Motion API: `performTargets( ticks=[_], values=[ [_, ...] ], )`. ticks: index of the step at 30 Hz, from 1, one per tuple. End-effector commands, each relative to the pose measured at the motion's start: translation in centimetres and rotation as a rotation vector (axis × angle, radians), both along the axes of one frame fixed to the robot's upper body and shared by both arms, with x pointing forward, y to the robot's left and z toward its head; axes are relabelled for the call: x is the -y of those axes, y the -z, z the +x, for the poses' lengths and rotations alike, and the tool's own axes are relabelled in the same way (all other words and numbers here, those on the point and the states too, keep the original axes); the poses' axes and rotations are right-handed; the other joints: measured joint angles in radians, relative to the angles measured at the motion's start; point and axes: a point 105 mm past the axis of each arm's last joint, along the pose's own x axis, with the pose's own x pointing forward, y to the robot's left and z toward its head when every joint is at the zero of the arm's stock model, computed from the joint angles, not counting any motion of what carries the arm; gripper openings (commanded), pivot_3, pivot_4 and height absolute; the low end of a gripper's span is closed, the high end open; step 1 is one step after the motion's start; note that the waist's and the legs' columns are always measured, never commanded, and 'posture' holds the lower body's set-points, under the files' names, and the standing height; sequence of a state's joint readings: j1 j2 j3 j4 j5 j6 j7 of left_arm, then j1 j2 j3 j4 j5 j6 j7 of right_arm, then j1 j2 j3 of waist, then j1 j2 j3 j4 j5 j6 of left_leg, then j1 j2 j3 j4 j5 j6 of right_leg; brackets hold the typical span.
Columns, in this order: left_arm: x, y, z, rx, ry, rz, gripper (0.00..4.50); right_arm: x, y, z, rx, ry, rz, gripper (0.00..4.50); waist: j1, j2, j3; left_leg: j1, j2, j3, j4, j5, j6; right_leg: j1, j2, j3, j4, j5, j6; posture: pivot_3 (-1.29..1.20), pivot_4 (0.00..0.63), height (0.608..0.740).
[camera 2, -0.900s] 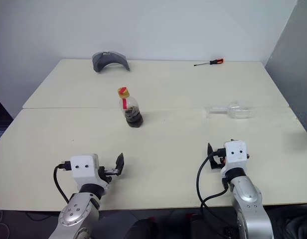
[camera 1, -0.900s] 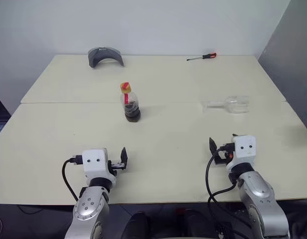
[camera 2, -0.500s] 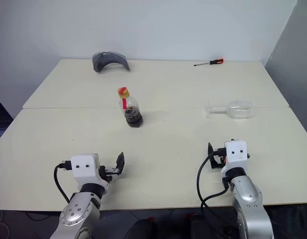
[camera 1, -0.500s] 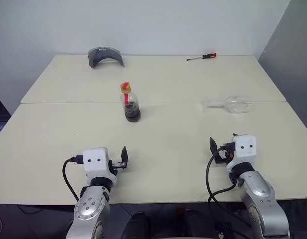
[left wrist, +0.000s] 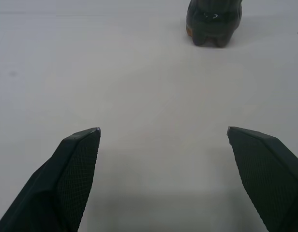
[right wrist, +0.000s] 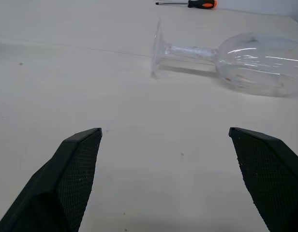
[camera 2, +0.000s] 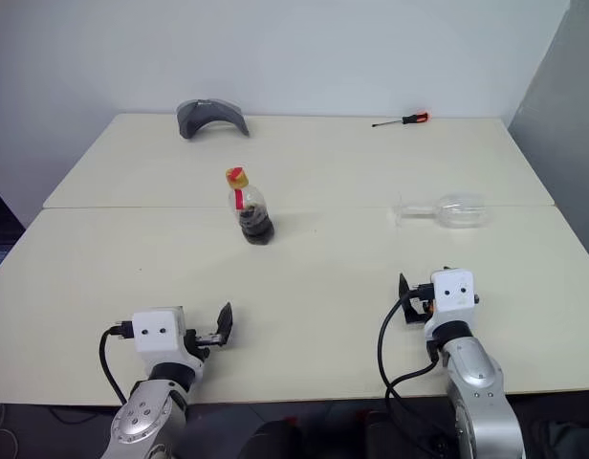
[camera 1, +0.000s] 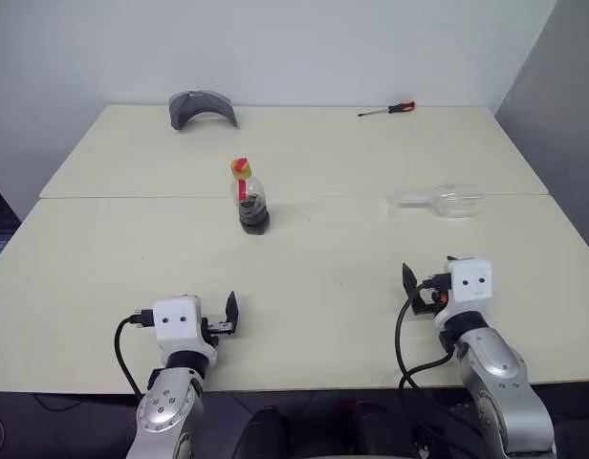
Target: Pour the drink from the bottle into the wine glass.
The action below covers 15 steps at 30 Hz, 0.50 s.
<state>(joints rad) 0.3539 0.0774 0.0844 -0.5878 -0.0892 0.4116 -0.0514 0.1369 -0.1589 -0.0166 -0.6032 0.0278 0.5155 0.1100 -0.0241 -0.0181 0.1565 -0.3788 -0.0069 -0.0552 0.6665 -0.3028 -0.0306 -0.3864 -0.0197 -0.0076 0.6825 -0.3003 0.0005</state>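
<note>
The bottle stands upright at the middle of the table, yellow cap on, red strip down its neck, with the dark drink low in its belly. Its dark base shows ahead of my left gripper, which is open and empty near the table's front edge, well short of the bottle. The wine glass lies on its side at the right, foot pointing left. In the right wrist view the wine glass lies ahead of my right gripper, which is open, empty and apart from it.
A grey curved piece lies at the back left. A red-handled screwdriver lies at the back right. A seam runs across the cream table just behind the bottle and glass.
My left hand has drawn back a little toward the table's front edge. The right hand, bottle and glass have kept still.
</note>
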Motion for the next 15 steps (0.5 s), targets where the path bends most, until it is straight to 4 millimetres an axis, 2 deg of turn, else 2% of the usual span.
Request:
performTargets(
  ticks=[1, 5, 8, 10, 15],
  values=[
    [0.0, -0.5, 0.1, 0.036, 0.010, 0.011, 4.49, 0.0, -1.0, 0.0, 0.036, -0.010, 0.004, 4.50, 0.000, 0.000, 0.000, 0.000, 0.000, 0.000, 0.000, 0.000, 0.000, 0.000, 0.000, 0.000, 0.000, 0.000, 0.000, 0.00, 0.150, 0.740],
    [0.5, -1.0, 0.7, 0.062, 0.064, 0.049, 4.49, -0.3, -1.4, 0.2, 0.041, -0.066, 0.071, 4.50, 0.000, 0.000, 0.000, 0.000, 0.000, 0.000, 0.000, 0.000, 0.000, 0.000, 0.000, 0.000, 0.000, 0.000, 0.000, 0.00, 0.150, 0.740],
    [0.3, -3.4, 2.7, 0.171, 0.124, 0.150, 4.49, -1.1, -4.2, 0.1, 0.104, -0.293, 0.146, 4.50, 0.000, 0.001, 0.001, 0.000, 0.000, 0.000, 0.000, 0.000, 0.000, 0.000, 0.000, 0.000, 0.000, 0.000, 0.000, 0.00, 0.150, 0.740],
    [0.0, -4.2, 3.7, 0.211, 0.137, 0.184, 4.49, -1.6, -5.3, -0.3, 0.116, -0.426, 0.171, 4.50, 0.000, 0.001, 0.001, 0.001, 0.000, -0.001, 0.001, 0.000, 0.000, 0.001, 0.000, -0.002, 0.000, 0.000, 0.000, 0.00, 0.150, 0.740],
    [0.3, -5.0, 5.8, 0.262, 0.160, 0.256, 4.49, -2.9, -6.6, -1.7, 0.064, -0.725, 0.220, 4.50, 0.001, 0.001, 0.001, 0.004, -0.001, 0.000, -0.001, 0.000, 0.001, 0.006, 0.000, -0.001, -0.002, 0.000, 0.000, 0.00, 0.150, 0.740]
  ],
)
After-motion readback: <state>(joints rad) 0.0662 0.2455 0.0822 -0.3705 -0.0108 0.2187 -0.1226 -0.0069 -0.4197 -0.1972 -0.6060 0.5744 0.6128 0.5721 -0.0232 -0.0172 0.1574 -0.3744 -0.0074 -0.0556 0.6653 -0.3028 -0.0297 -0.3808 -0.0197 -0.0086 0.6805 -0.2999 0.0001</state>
